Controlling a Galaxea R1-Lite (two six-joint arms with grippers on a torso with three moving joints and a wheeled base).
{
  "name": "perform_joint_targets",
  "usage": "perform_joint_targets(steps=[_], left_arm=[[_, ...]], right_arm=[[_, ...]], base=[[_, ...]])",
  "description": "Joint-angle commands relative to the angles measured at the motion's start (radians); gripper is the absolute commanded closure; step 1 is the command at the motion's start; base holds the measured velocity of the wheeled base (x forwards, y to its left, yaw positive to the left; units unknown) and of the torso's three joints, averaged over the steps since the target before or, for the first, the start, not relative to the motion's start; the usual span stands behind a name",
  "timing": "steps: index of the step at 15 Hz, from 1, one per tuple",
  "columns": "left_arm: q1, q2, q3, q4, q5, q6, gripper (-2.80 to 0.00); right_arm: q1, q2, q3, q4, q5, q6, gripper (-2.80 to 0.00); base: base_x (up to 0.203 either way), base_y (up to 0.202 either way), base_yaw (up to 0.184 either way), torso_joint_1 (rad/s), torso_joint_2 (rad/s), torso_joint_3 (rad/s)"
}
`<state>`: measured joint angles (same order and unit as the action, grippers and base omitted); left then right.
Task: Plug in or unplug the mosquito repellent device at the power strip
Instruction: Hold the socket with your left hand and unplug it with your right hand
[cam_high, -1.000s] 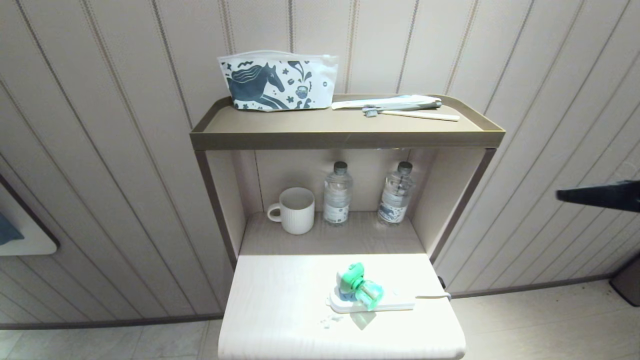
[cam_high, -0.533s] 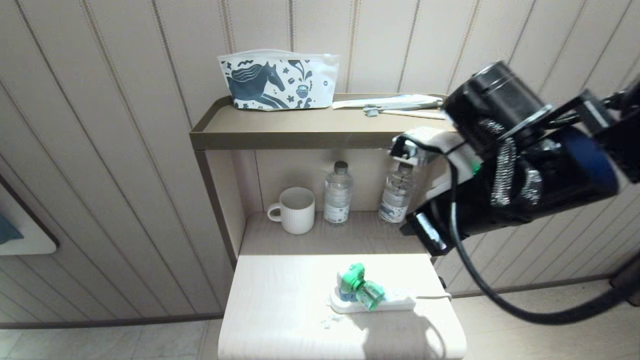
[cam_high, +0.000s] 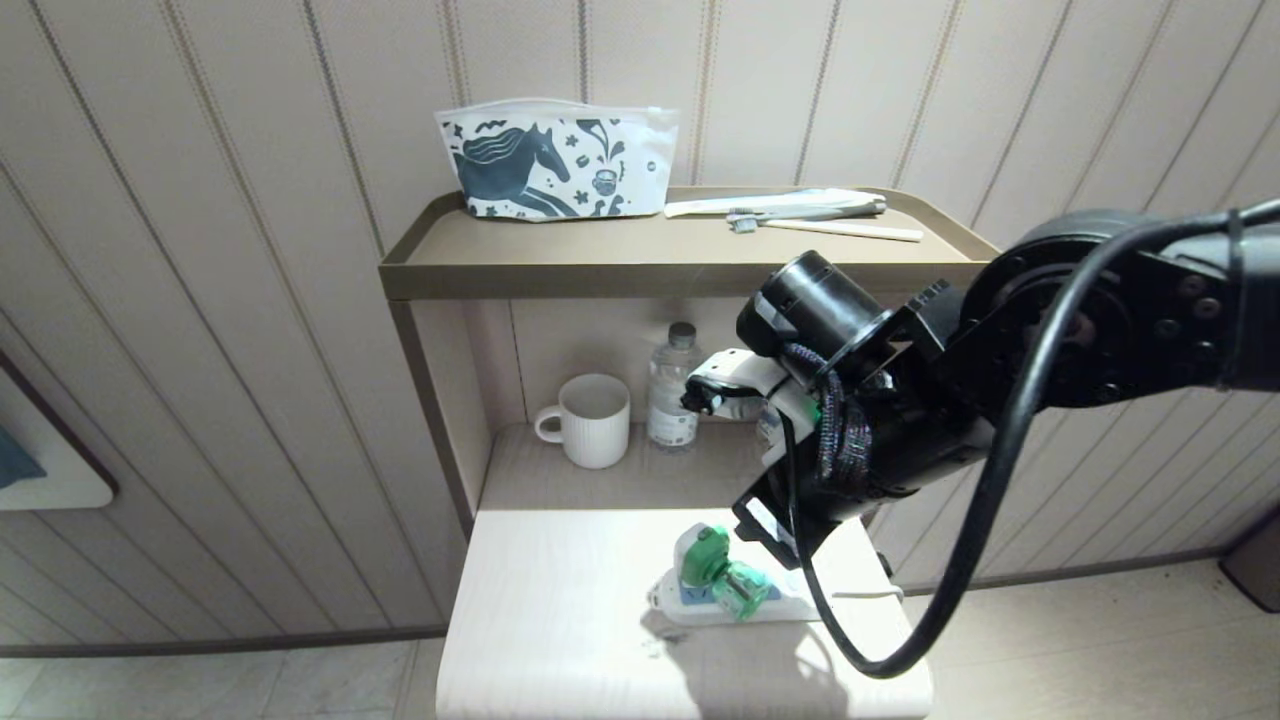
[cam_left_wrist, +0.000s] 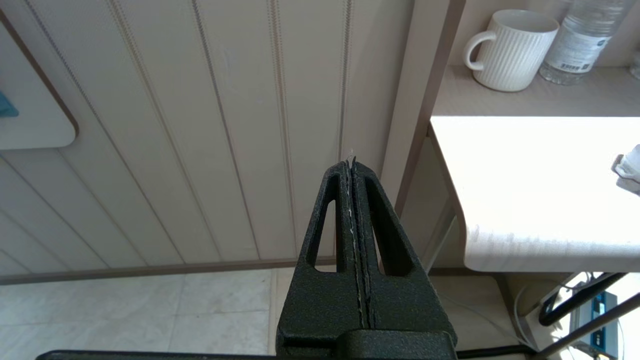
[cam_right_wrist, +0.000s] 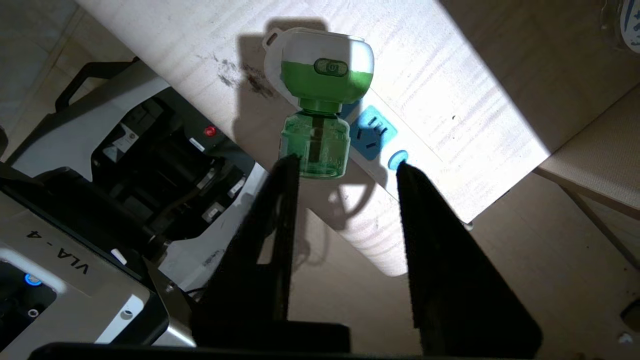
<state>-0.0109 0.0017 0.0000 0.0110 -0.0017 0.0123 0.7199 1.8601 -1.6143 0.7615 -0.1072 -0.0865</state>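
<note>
The mosquito repellent device (cam_high: 716, 575), with a white-and-green head and a green bottle, sits on the left end of the white power strip (cam_high: 795, 606) on the pale table (cam_high: 560, 620). My right arm (cam_high: 900, 420) reaches over the table's right side, just above the device. In the right wrist view the right gripper (cam_right_wrist: 346, 164) is open and holds nothing. Its fingertips stand a little short of the device's bottle (cam_right_wrist: 315, 145), one beside the bottle's base and one by the strip's round blue button (cam_right_wrist: 397, 159). My left gripper (cam_left_wrist: 350, 162) is shut and empty, parked over the floor left of the table.
Behind the table a recessed shelf holds a white mug (cam_high: 590, 420) and a water bottle (cam_high: 675, 390); the arm partly hides a second one. The upper tray shelf (cam_high: 690, 270) carries a horse-print pouch (cam_high: 555, 160) and a toothbrush (cam_high: 820, 228). The strip's cord (cam_high: 865, 592) runs off the table's right edge.
My right arm has swung in from the right edge of the head view, moving left and down until it hangs over the device. Its shadow now falls on the table.
</note>
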Motion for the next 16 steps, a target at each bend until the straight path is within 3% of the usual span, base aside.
perform_joint_targets(steps=[1, 16], left_arm=[[0.000, 0.001, 0.000, 0.000, 0.000, 0.000, 0.00], [0.000, 0.001, -0.002, 0.000, 0.000, 0.001, 0.00]], right_arm=[[0.001, 0.028, -0.013, 0.007, -0.002, -0.019, -2.80], [0.000, 0.342, -0.123, -0.027, -0.009, -0.064, -2.80]], base=[[0.000, 0.000, 0.000, 0.000, 0.00, 0.000], [0.000, 0.000, 0.000, 0.000, 0.00, 0.000]])
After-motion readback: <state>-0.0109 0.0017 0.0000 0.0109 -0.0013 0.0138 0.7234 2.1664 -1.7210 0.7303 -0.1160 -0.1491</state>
